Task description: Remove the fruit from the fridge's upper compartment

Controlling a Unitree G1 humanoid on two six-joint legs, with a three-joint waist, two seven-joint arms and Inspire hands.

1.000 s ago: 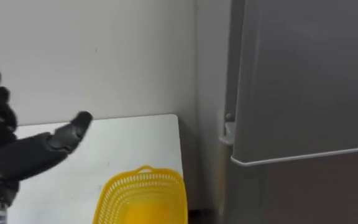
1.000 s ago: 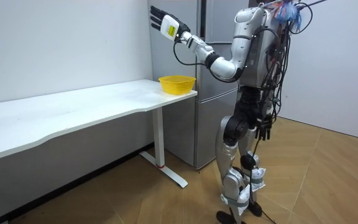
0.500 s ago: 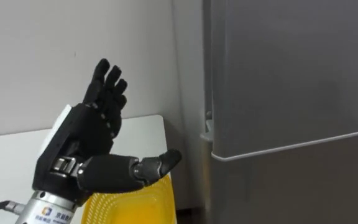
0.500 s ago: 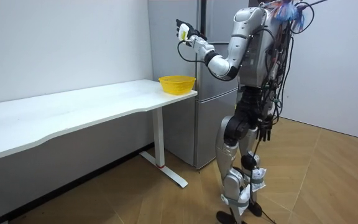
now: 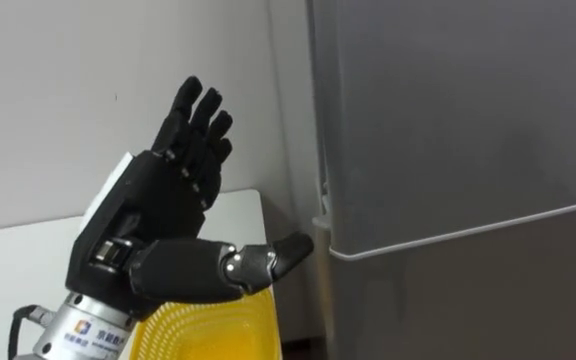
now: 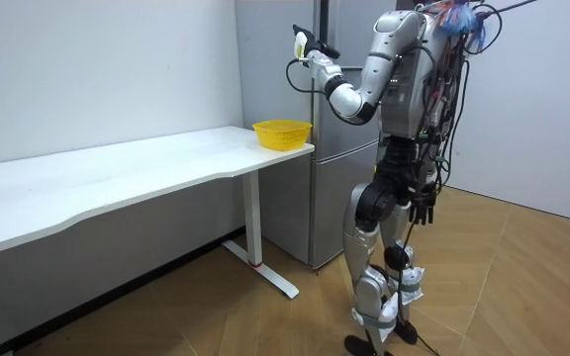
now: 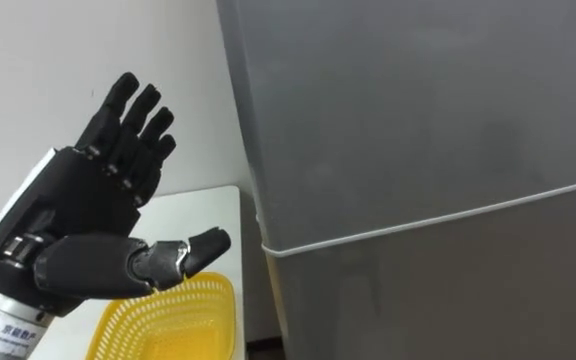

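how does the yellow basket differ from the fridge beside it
The yellow basket is low, open-topped mesh; the fridge is tall, smooth and grey. The basket sits on the end of the white table; the fridge stands on the floor with its doors shut. Both stand side by side before the robot.

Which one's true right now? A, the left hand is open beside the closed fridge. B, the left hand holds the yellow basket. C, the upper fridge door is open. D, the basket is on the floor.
A: the left hand is raised with straight fingers, empty, beside the shut fridge.
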